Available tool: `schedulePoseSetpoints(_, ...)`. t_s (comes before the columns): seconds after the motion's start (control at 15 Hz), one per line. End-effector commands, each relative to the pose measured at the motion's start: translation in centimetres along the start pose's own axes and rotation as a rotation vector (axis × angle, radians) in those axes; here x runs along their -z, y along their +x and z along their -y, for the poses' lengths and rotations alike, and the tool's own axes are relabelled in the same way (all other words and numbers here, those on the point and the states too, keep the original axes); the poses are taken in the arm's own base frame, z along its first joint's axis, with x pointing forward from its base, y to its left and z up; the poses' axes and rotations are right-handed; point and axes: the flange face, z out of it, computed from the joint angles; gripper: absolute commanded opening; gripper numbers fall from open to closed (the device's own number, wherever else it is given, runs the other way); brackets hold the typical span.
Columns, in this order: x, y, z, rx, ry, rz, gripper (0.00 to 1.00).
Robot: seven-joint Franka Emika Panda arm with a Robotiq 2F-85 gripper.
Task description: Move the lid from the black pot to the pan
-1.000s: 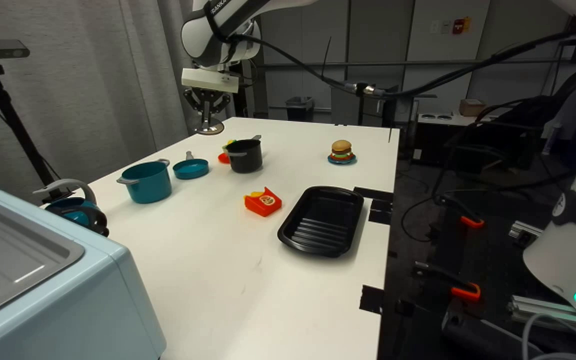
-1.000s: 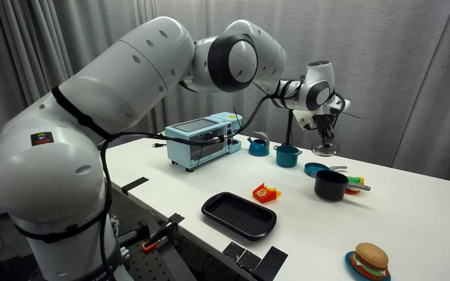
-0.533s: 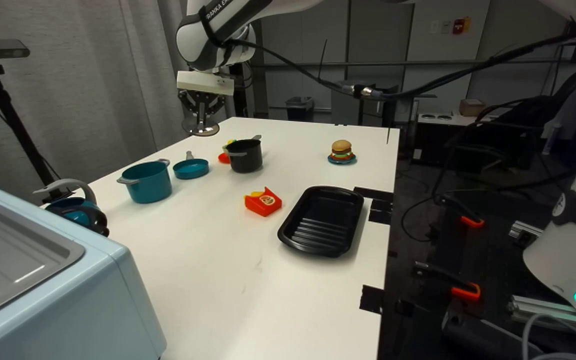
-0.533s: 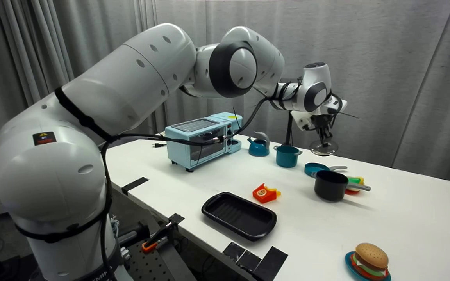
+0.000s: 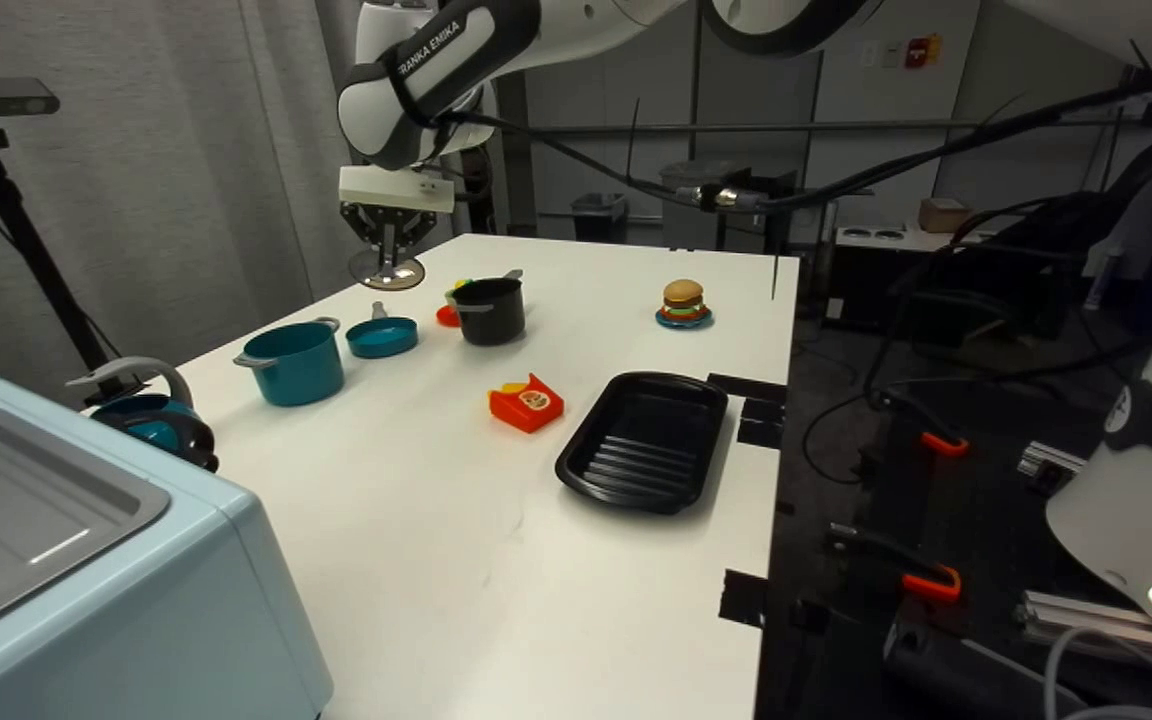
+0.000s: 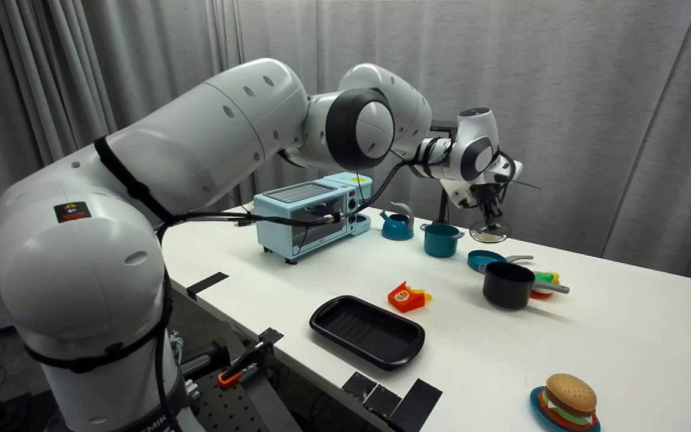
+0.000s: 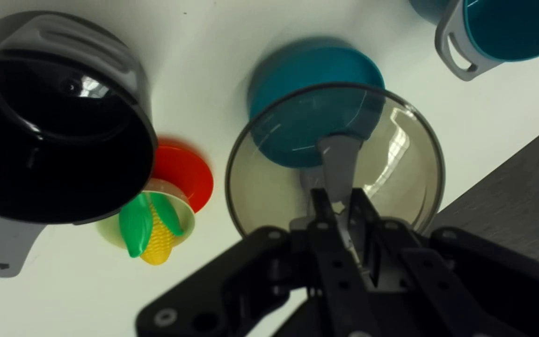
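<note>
The lid [image 7: 269, 196] is round clear glass with a dark rim; it also shows in both exterior views [image 5: 391, 275] [image 6: 490, 234]. My gripper [image 7: 337, 194] is shut on the lid's top knob and holds it level above the table; the fingers partly hide the knob. The small teal pan [image 7: 316, 65] is below the lid in the wrist view, partly seen through the glass with its grey handle; both exterior views show it on the table [image 5: 382, 338] [image 6: 483, 258]. The black pot [image 7: 59, 135] stands uncovered beside the pan, also in both exterior views [image 5: 492, 315] [image 6: 506, 291].
A teal pot [image 7: 517, 28] stands beside the pan. Toy corn [image 7: 158, 234] in a bowl and a red plate [image 7: 185, 173] lie by the black pot. A fries toy [image 5: 526, 405], black grill pan [image 5: 646, 440], hamburger [image 5: 683, 303], kettle [image 6: 397, 227] and blue oven [image 6: 303, 216] are around.
My gripper has moved, with the lid in it, away from the black pot's side toward the teal pan and a little lower. The things on the table have not moved.
</note>
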Motion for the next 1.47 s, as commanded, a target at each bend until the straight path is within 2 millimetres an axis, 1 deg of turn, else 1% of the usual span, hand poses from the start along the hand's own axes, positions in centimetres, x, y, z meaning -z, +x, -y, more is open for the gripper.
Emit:
schedulePoseSetpoints(0.0,-0.7,0.2,1.0,0.019,0.024,-0.020,0.04)
schedulePoseSetpoints(0.2,-1.5,-0.2,1.0,0.020,0.020,-0.024,0.04)
schedulePoseSetpoints(0.6,-3.4,-0.3,0.1,0.024,-0.005,-0.036,0.04)
schedulePoseSetpoints(0.93,-4.4,-0.2,-0.5,0.027,-0.014,-0.050,0.04)
schedulePoseSetpoints(1.13,-4.6,-0.6,-0.1,0.034,-0.012,-0.050,0.04)
schedulePoseSetpoints(1.4,-5.2,-1.8,0.6,0.039,-0.009,-0.027,0.04)
